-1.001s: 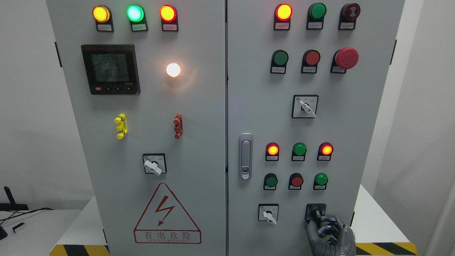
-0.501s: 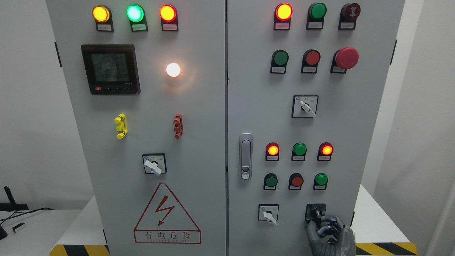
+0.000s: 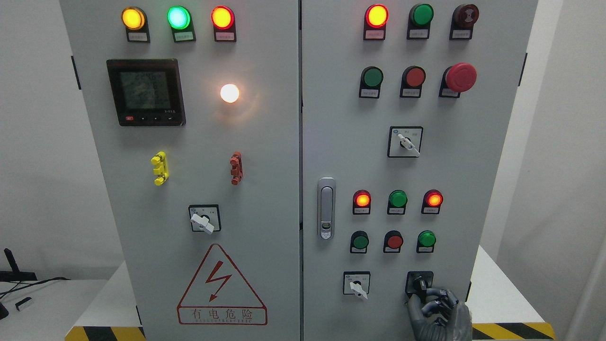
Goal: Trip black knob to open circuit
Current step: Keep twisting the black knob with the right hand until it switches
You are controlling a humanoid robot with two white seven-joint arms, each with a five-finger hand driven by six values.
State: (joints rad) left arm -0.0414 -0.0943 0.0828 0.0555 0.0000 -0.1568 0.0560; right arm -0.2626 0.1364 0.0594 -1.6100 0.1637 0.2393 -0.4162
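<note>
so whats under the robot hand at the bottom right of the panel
The right hand covers the lower edge of the black knob; the knob's top shows above the fingers. The cabinet door beneath the palm is hidden.

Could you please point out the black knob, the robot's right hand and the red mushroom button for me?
black knob (image 3: 419, 283): head view, on its dark centre above the fingers.
right hand (image 3: 440, 315): head view, on the grey back of the hand.
red mushroom button (image 3: 460, 77): head view, on its round red cap.
</note>
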